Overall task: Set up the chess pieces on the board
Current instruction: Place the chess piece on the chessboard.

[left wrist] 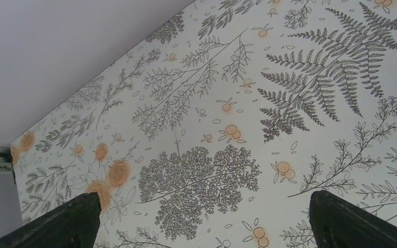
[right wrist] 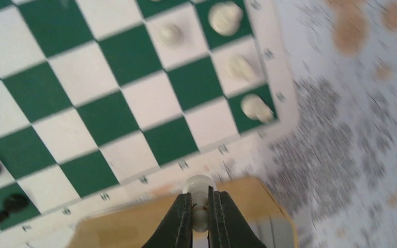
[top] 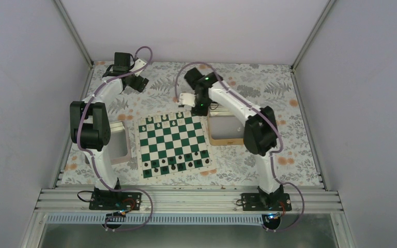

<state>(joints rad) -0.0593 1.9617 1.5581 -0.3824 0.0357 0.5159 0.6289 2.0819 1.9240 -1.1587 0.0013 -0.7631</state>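
Presently, right tool (right wrist: 200, 204) pinching cream round-headed chess piece (right wrist: 198, 184) (slightly blurred), left tool (left wrist: 204, 201) spread wide.

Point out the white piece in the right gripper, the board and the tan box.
white piece (right wrist: 198, 187): right wrist view, its round head.
board (right wrist: 108, 118): right wrist view, a bare green square.
tan box (top: 231, 141): top view, its near rim.
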